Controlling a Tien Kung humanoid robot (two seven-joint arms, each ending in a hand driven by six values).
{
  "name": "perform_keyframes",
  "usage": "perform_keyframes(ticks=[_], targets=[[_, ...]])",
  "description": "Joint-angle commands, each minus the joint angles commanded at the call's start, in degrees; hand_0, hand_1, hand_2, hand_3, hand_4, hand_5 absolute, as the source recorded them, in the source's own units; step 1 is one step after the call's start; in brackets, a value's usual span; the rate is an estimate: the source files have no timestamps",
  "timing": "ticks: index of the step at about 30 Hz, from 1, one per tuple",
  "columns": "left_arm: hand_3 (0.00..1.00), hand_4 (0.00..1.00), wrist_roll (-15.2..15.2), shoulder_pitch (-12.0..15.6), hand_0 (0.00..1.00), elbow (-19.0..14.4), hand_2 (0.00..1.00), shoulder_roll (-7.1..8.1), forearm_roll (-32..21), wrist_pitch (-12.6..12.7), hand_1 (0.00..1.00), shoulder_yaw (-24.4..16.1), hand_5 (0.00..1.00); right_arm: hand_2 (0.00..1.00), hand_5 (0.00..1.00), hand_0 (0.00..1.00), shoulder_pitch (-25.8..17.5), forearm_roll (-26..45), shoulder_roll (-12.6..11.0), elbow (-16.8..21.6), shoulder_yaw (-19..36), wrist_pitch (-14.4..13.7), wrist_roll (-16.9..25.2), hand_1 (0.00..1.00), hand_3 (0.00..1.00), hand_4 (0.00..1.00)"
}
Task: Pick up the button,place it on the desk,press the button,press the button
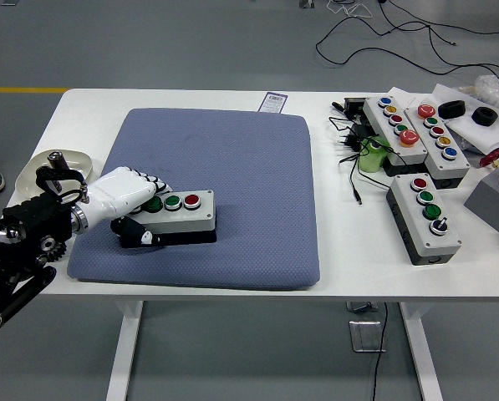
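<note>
Gripping: left hand (pixel 130 194) fingers clamp the 3-button control box (pixel 179 214) on the blue mat (pixel 232 167).
Risk: soft mat may tilt box on release.

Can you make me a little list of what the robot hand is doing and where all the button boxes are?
working hand: left hand, white, fingers curled over the box's left end
held thing: grey button box with green and red buttons
box rests on: blue pad
pad rests on: white table
right hand: not in view
other button boxes: three at the table's right
person: only a shoe in view, at the left edge
</note>
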Motion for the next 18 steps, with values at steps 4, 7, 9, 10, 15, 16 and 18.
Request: perform_keyframes(ticks=[4, 7, 9, 10, 15, 16, 18], targets=[[0.989, 0.998, 0.3, 1.2, 0.984, -2.8, 0.998, 0.38, -2.2, -3.7, 0.989, -2.5, 0.505, 0.674, 0.173, 0.673, -0.1, -0.5, 0.0, 0.0, 0.3, 0.0, 0.0, 0.658, 0.624, 0.31], [0.998, 0.998, 0.5, 2.3, 0.998, -5.3, 0.998, 0.71, -3.9, -6.4, 0.998, -4.4, 0.538, 0.674, 0.173, 0.673, -0.3, -0.8, 0.0, 0.0, 0.6, 0.0, 0.1, 0.658, 0.624, 0.31], [0.998, 0.998, 0.7, 2.7, 0.998, -6.2, 0.998, 0.84, -4.6, -7.5, 0.998, -5.2, 0.538, 0.674, 0.173, 0.673, -0.4, -0.9, 0.0, 0.0, 0.7, 0.1, 0.1, 0.658, 0.624, 0.31], [0.998, 0.998, 0.8, 2.9, 0.998, -6.7, 0.998, 0.84, -5.0, -8.0, 0.998, -5.6, 0.538, 0.674, 0.173, 0.673, -0.4, -1.0, 0.0, 0.0, 0.7, 0.1, 0.1, 0.658, 0.624, 0.31], [0.998, 0.998, 1.1, 4.2, 0.998, -9.1, 0.998, 0.66, -6.0, -8.2, 0.998, -8.6, 0.552, 0.674, 0.173, 0.673, -0.3, -1.2, 0.0, 0.0, 0.8, 0.1, 0.2, 0.658, 0.624, 0.31], [0.998, 0.998, 1.2, 4.7, 0.998, -9.9, 0.998, 0.58, -6.3, -7.9, 0.998, -9.7, 0.552, 0.674, 0.173, 0.673, -0.3, -1.1, 0.0, 0.0, 0.7, 0.1, 0.2, 0.658, 0.624, 0.31], [0.998, 0.998, 1.3, 5.1, 0.998, -11.3, 0.998, 0.45, -7.0, -6.5, 0.998, -11.8, 0.552, 0.674, 0.173, 0.673, -0.3, -0.7, 0.0, 0.0, 0.7, 0.1, 0.2, 0.658, 0.624, 0.31]])
